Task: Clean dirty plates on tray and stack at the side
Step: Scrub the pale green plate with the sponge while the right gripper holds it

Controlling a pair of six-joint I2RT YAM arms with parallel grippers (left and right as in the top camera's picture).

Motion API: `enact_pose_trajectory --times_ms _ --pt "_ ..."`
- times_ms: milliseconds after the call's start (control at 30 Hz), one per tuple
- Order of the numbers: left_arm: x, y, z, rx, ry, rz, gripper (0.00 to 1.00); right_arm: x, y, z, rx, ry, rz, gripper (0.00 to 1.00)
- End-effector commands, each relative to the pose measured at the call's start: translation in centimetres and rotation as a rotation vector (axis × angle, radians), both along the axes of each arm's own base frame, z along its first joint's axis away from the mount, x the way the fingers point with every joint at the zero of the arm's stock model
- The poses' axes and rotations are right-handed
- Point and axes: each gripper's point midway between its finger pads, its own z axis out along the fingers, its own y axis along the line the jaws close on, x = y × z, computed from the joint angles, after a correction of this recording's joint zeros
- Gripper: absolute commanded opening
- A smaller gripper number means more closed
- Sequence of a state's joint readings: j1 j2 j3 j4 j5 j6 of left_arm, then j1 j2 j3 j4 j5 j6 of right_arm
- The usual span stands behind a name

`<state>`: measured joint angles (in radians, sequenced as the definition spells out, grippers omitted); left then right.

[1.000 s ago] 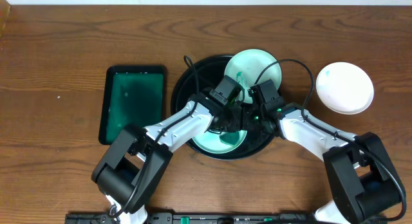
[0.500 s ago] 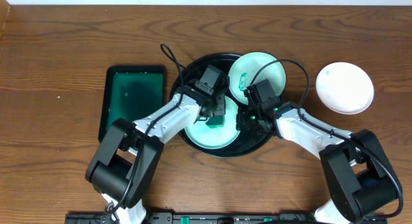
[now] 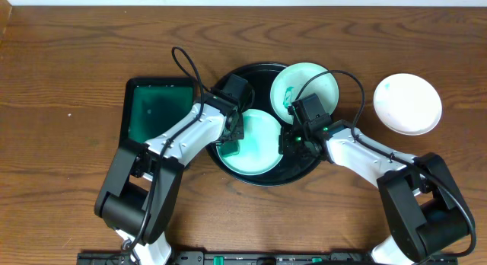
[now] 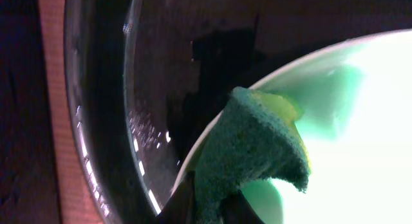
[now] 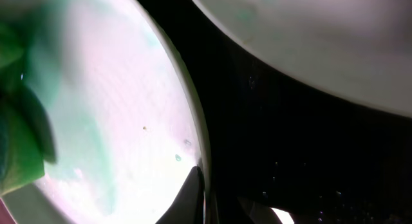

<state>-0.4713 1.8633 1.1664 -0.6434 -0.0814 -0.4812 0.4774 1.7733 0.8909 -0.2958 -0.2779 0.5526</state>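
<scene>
Sponge on the centre plate, three plates in two places.

Your left gripper (image 3: 233,138) is clamped on the green sponge (image 4: 250,147), which is pressed to the left edge of the centre plate (image 3: 262,143). That plate lies flat in the black tray (image 3: 259,75), its left part tinted green around the sponge. Your right gripper (image 3: 292,141) is down at the same plate's right rim, its jaws narrow and apparently pinching the rim. The far plate (image 3: 312,81) also sits in the tray, at its far right, overlapping the rim, with a teal smear left of its centre. The side plate (image 3: 408,105) rests on the wooden table (image 3: 68,67), well right of the tray. The green rectangular tray (image 3: 156,124) lies just left of the black tray.
</scene>
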Motion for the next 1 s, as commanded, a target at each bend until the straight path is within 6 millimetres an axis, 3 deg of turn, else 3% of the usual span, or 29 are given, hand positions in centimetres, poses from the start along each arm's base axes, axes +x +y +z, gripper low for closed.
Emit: enact_pose_trajectory --times_ms 0,267,367,500,700,800,967 --pt "-3.0 2.0 -1.9 0.049 0.140 -0.041 0.07 -3.9 0.5 -2.9 -0.018 0.133 0.064 0.01" --pt "-6.4 -7.5 -0.9 -0.397 0.268 -0.286 0.07 -3.9 0.5 -2.9 -0.019 0.134 0.064 0.01" --pt "-6.7 -10.3 -0.2 -0.490 0.256 -0.342 0.07 -4.0 0.4 -2.9 -0.021 0.139 0.064 0.01" --pt "-7.0 -12.3 0.3 -0.540 0.239 -0.363 0.07 -4.1 0.4 -3.0 -0.023 0.142 0.064 0.01" --pt "-6.1 -12.5 0.3 -0.543 0.205 -0.340 0.07 -4.1 0.4 -3.0 -0.023 0.143 0.064 0.01" --pt "-4.0 -10.7 -0.3 -0.467 0.145 -0.250 0.07 -4.2 0.3 -3.0 -0.023 0.145 0.064 0.01" --pt "0.6 -5.7 -1.0 -0.276 -0.009 -0.084 0.07 -4.4 0.2 -3.0 -0.030 0.156 0.064 0.01"
